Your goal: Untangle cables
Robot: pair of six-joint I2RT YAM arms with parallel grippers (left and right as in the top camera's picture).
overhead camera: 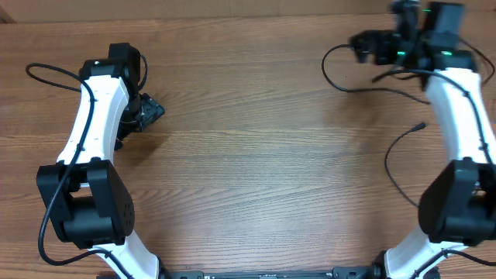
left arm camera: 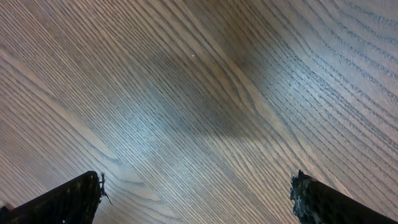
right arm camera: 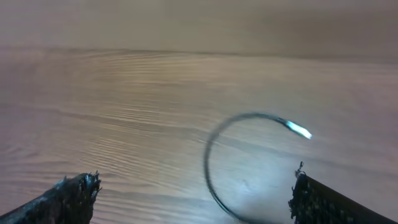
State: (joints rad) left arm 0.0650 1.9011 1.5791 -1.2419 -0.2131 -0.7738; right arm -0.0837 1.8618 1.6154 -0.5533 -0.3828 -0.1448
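Left arm (overhead camera: 97,116) bent, runs up the left side; left gripper (overhead camera: 149,110) points down, jaws wide apart. Right arm (overhead camera: 457,108) stretches toward the far right corner; right gripper (overhead camera: 363,46) points left, jaws wide apart.

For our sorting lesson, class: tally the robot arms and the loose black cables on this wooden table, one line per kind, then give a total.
Robot arms: 2, the left arm and the right arm
Loose black cables: 2 as far as the overhead view shows, the looped cable and the plug-tipped cable
Total: 4
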